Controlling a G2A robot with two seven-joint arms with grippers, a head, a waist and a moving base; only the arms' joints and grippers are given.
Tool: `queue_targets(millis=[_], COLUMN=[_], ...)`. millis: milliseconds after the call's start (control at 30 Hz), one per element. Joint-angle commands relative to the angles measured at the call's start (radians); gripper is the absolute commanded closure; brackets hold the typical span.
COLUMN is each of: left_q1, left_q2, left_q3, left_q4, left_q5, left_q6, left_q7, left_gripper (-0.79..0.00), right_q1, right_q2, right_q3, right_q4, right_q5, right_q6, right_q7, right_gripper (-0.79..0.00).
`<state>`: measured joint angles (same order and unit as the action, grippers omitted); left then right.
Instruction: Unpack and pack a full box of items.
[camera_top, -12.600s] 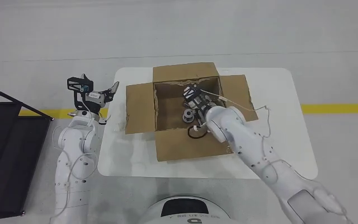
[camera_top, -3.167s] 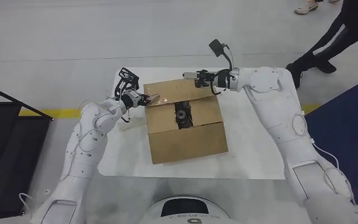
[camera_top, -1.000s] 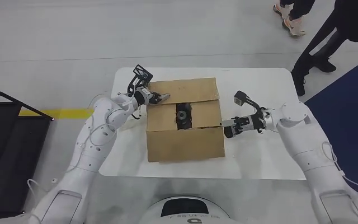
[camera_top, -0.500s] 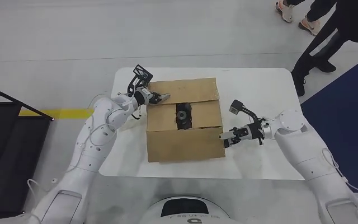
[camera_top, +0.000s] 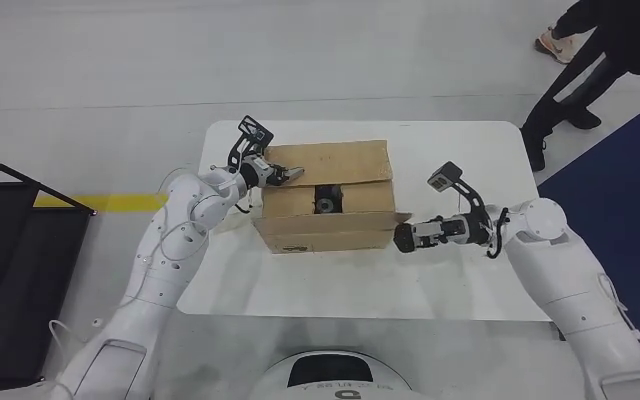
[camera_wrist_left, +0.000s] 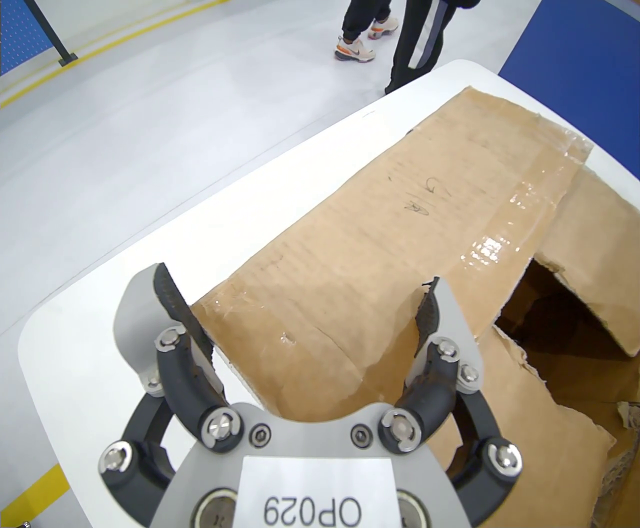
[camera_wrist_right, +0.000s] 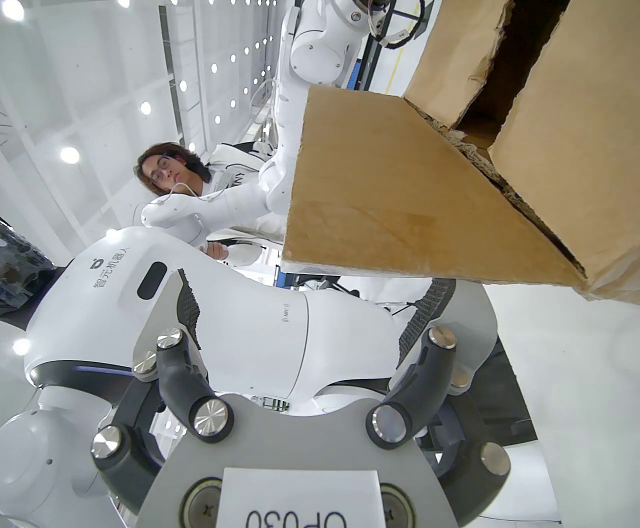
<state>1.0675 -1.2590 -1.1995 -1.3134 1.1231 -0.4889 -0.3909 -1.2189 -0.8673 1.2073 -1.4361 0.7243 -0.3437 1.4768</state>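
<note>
Brown corrugated cardboard box (camera_top: 300, 212) stands mid-way on the white rounded table (camera_top: 450, 290), with its far flap (camera_top: 330, 160) folded flat, its near flap (camera_top: 330, 226) partly raised, and a dark item (camera_top: 325, 198) visible through the gap in the top. The left gripper (camera_top: 285, 175) is spread wide over the far flap's left end, clamping nothing. The right gripper (camera_top: 405, 238), also wide and empty, sits at the box's near right corner, just below the raised flap's edge.
</note>
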Motion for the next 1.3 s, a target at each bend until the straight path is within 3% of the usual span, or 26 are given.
queue_targets(millis=[0, 233, 700, 900, 1267], left_q1=[0.0, 0.051, 0.165, 0.203, 0.203], left_q2=[0.0, 0.009, 0.038, 0.046, 0.046], left_q3=[0.0, -0.069, -0.224, -0.255, -0.255], left_q4=[0.0, -0.055, -0.067, -0.056, -0.056], left_q5=[0.0, -0.018, -0.084, -0.082, -0.082], left_q6=[0.0, 0.075, 0.09, 0.095, 0.095], left_q7=[0.0, 0.123, 0.195, 0.216, 0.216], left_gripper=[-0.785, -0.785, -0.785, -0.785, -0.785], right_q1=[0.002, 0.044, 0.252, 0.341, 0.44], right_q2=[0.001, -0.008, -0.068, -0.103, -0.156], right_q3=[0.003, -0.02, -0.158, -0.23, -0.321], right_q4=[0.003, 0.046, 0.143, 0.259, 0.41], right_q5=[-0.011, -0.108, -0.233, -0.213, -0.224], right_q6=[-0.024, -0.116, -0.049, -0.042, -0.013], right_q7=[-0.024, -0.128, -0.297, -0.286, -0.277], right_gripper=[-0.785, -0.785, -0.785, -0.785, -0.785])
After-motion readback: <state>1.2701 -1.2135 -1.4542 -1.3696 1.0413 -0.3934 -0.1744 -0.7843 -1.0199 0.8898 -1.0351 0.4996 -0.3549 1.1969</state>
